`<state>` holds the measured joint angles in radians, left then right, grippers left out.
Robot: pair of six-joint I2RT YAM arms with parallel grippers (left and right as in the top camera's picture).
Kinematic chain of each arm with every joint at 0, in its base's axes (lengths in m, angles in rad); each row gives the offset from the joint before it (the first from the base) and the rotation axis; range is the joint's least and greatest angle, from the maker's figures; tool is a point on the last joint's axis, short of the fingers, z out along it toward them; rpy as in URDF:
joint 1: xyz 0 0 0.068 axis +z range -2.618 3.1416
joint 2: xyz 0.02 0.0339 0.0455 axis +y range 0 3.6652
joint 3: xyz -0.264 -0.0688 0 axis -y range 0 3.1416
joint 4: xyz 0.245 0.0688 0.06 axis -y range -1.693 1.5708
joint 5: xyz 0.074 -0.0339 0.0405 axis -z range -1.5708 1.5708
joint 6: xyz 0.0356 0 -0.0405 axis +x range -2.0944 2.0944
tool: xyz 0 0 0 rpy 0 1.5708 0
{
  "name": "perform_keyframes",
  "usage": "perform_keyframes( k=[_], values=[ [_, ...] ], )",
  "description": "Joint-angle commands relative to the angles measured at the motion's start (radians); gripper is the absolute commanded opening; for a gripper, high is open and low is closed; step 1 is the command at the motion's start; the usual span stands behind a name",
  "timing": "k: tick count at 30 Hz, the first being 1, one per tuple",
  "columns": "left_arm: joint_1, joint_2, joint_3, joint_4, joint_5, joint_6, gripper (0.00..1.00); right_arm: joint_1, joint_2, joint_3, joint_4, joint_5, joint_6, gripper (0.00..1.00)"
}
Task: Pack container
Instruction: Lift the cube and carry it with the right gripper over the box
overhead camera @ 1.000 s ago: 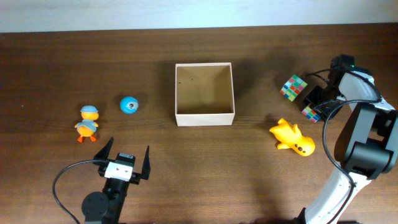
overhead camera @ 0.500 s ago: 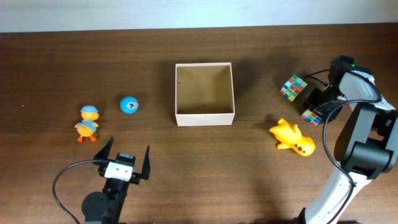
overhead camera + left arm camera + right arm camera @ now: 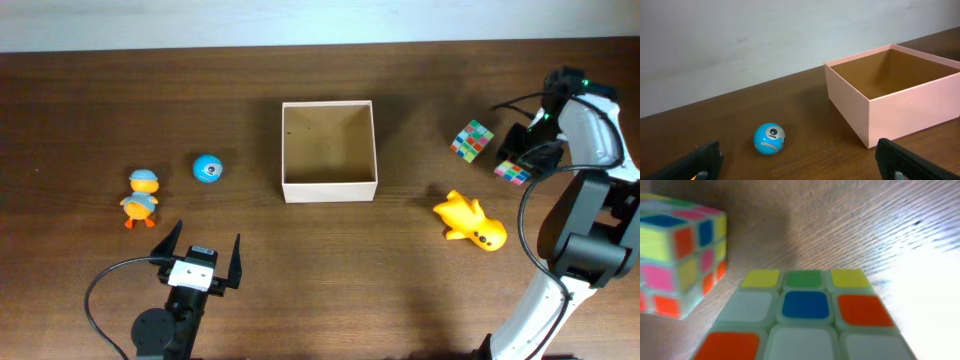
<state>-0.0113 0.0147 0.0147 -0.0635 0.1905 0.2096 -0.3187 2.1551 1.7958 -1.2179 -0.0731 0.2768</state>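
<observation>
The container is a square open box with white walls and a tan inside, at the table's middle; it shows empty, also in the left wrist view. My right gripper is shut on a multicoloured puzzle cube, which fills the lower right wrist view. A second puzzle cube stands just left of it. My left gripper is open and empty near the front edge, facing a blue ball.
An orange duck toy with a blue cap stands at the left. A yellow toy animal lies right of the container's front corner. A black cable loops beside each arm base.
My right gripper has moved up with the puzzle cube in it, away from the second cube. The left arm has not moved.
</observation>
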Motion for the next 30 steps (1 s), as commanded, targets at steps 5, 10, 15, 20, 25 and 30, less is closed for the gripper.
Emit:
perform_keyframes(
  k=[5, 10, 15, 20, 25, 30],
  values=[
    [0.006, -0.01, -0.006, -0.001, -0.003, 0.013, 0.99, 0.005, 0.003, 0.211, -0.109, -0.171, -0.159, 0.47],
    [0.006, -0.01, -0.006, -0.001, -0.003, 0.013, 0.99, 0.005, 0.003, 0.327, -0.165, -0.463, -0.261, 0.47],
    [0.006, -0.01, -0.006, -0.001, -0.003, 0.013, 0.99, 0.011, -0.008, 0.371, -0.158, -0.795, -0.319, 0.48],
    [0.006, -0.01, -0.006, -0.001, -0.003, 0.013, 0.99, 0.068, -0.008, 0.38, -0.106, -1.047, -0.333, 0.48],
    [0.006, -0.01, -0.006, -0.001, -0.003, 0.013, 0.99, 0.184, -0.008, 0.381, -0.021, -1.159, -0.328, 0.48],
    [0.006, -0.01, -0.006, -0.001, -0.003, 0.013, 0.99, 0.354, -0.008, 0.38, 0.095, -1.129, -0.278, 0.48]
  ],
)
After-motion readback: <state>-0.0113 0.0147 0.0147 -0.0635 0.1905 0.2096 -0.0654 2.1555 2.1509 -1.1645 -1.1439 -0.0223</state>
